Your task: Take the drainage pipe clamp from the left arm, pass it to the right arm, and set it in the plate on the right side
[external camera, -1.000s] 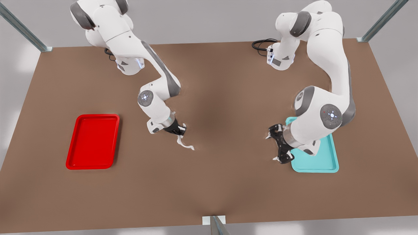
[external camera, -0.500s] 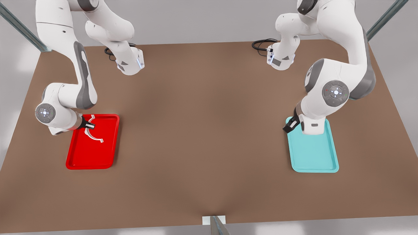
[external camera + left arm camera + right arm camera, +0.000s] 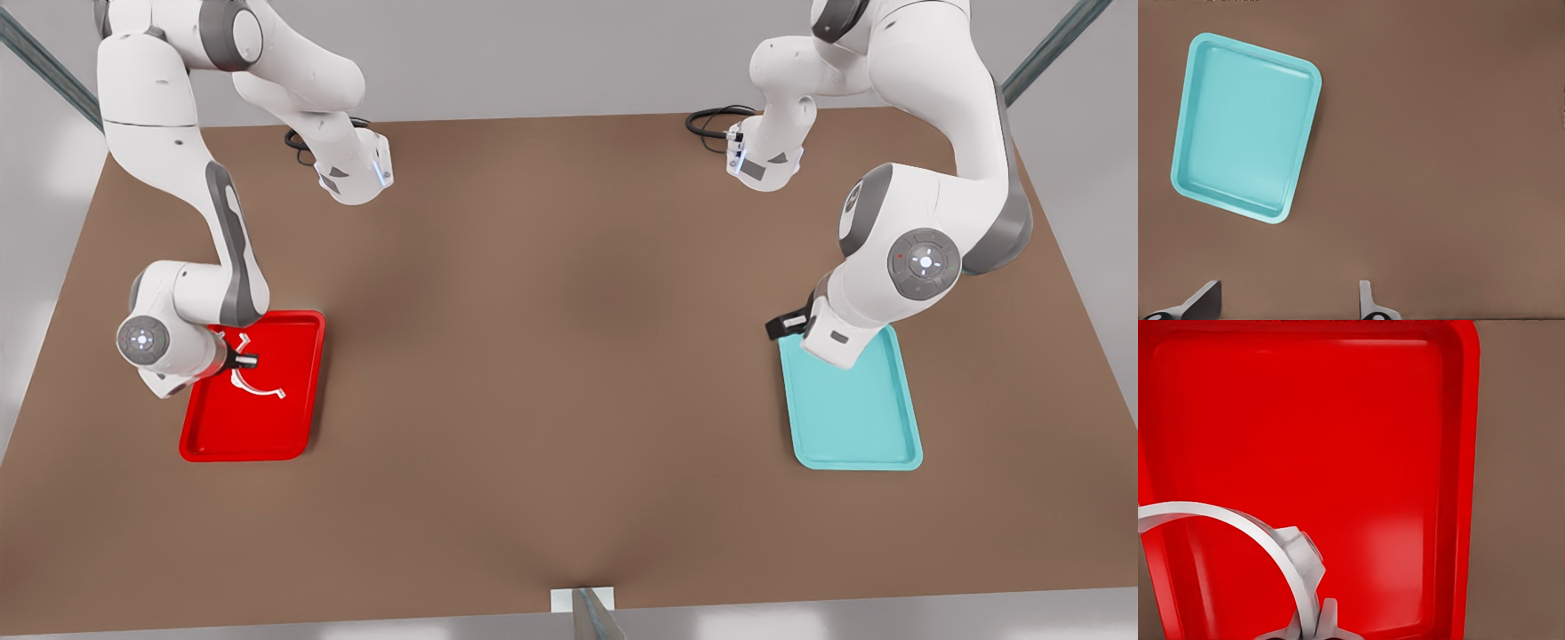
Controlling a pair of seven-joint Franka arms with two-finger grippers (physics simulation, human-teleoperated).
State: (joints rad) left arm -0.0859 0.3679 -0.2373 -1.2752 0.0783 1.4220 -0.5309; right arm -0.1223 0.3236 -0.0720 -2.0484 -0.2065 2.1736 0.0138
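Clamp (image 3: 253, 378), the white half-ring strip, sits pinched in my right tool (image 3: 246, 361) above the red plate (image 3: 258, 436). It hangs from the fingertips with its arc curving away from them, one tabbed end up near my wrist and the other reaching out toward the middle of the plate, so its long axis runs roughly across the plate's short side. In the right wrist view the strip (image 3: 1245, 527) sweeps out from between my fingers over the red floor of the plate (image 3: 1338, 420); I cannot tell whether it touches the floor.

Beneath everything lies a plain brown desk (image 3: 569, 356), with a grey wall behind and metal frame posts at the corners. A teal tray (image 3: 853, 418) lies well away from that tool, under my other arm.

My right tool is clenched on the clamp, fingers nearly together with just the thin strip between them. My left tool (image 3: 787, 324) waits just beside the near corner of the teal tray (image 3: 1245, 127), its fingers (image 3: 1201, 300) spread wide and holding nothing.
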